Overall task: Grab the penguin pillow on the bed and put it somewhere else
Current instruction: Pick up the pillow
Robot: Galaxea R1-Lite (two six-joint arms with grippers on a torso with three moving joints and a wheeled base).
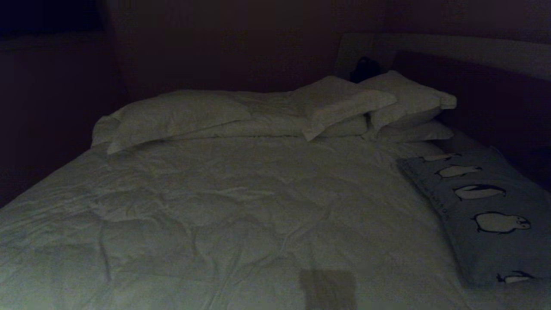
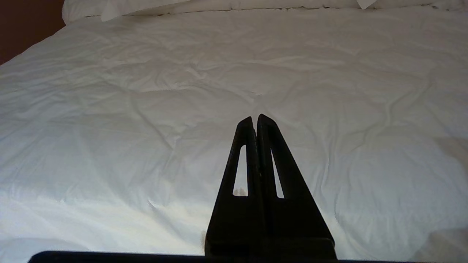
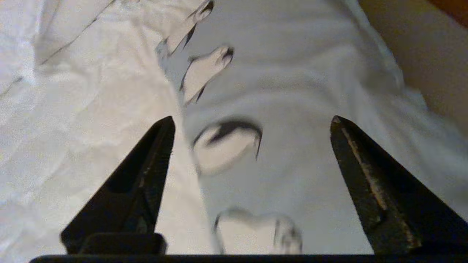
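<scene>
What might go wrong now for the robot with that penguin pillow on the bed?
The penguin pillow lies along the right edge of the bed, so a nudge might push it off the side. The right gripper hangs open above it with fingers spread; closing might pinch the white duvet beside the pillow, or catch only loose fabric and slip.

Grey-blue penguin pillow [image 1: 486,206] flat along the right edge of the white-duveted bed [image 1: 224,206], seemingly unheld
</scene>
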